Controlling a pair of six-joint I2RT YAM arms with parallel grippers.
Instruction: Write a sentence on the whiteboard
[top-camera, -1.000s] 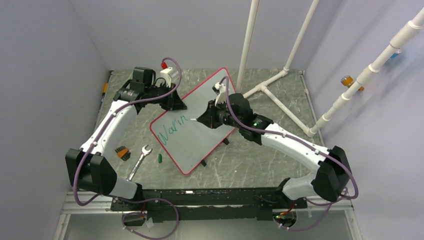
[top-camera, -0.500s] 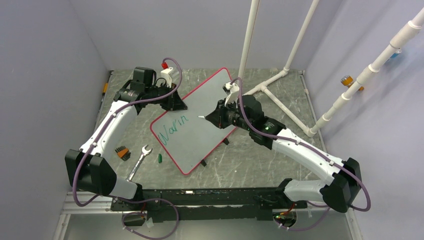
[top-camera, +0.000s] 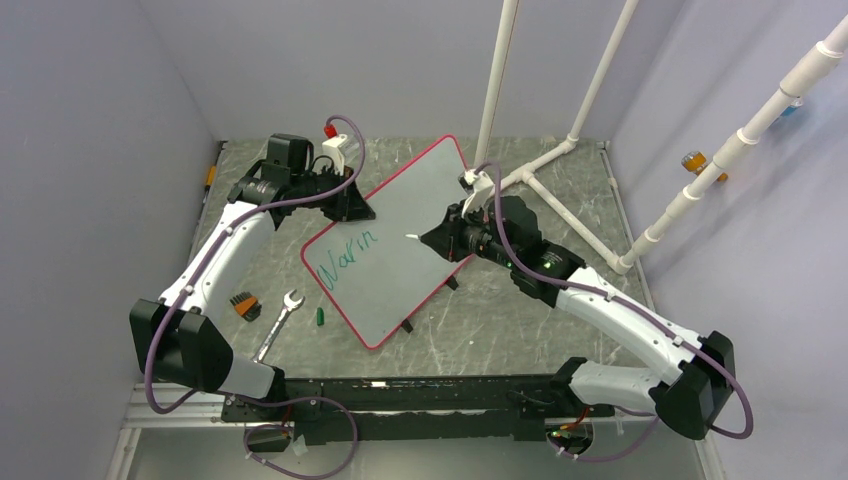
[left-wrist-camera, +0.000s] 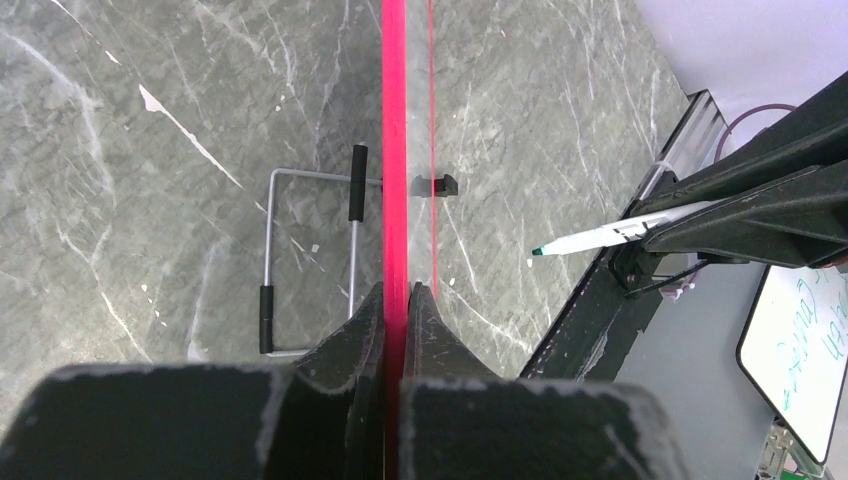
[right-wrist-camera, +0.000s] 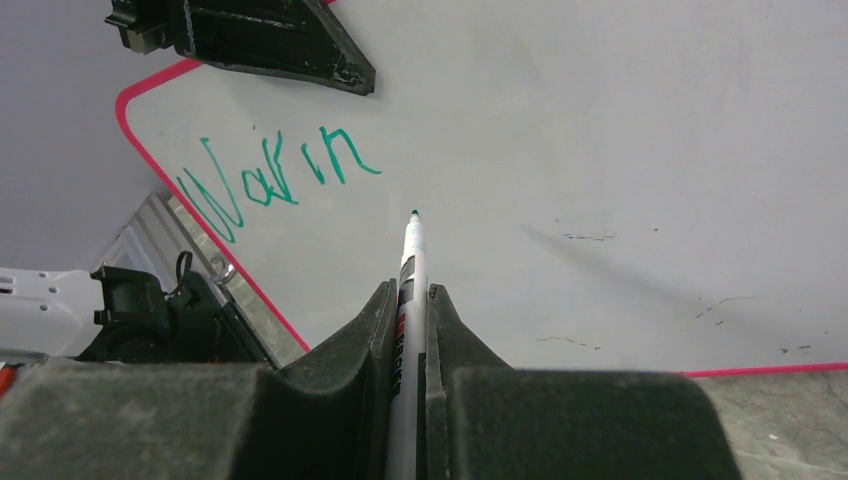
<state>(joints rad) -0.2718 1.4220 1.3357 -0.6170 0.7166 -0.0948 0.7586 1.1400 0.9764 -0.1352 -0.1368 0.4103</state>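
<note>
Rightward we withdraw the right gripper (right-wrist-camera: 408, 298), clamped on the green-tipped marker (right-wrist-camera: 412, 245); our left gripper (left-wrist-camera: 397, 293) clamps the whiteboard (top-camera: 400, 282) rim.

The only writing that can be read is the green handwritten lettering (top-camera: 345, 258) on the large, flat, rectangular white whiteboard with a thin red rim (top-camera: 400, 275). It is a single word in slanted script, near the corner of the whiteboard that lies leftmost in the top view. It reads "Warin", though the last strokes may be one "m", making "Warm"; the right wrist view shows it plainest. The slim white marker pen with a green tip (right-wrist-camera: 411, 262) has dark and red print low on its barrel, too blurred to read. In the left wrist view, a smaller white board with a dark rim (left-wrist-camera: 800, 340) bears green writing, turned sideways and too small to make out.
</note>
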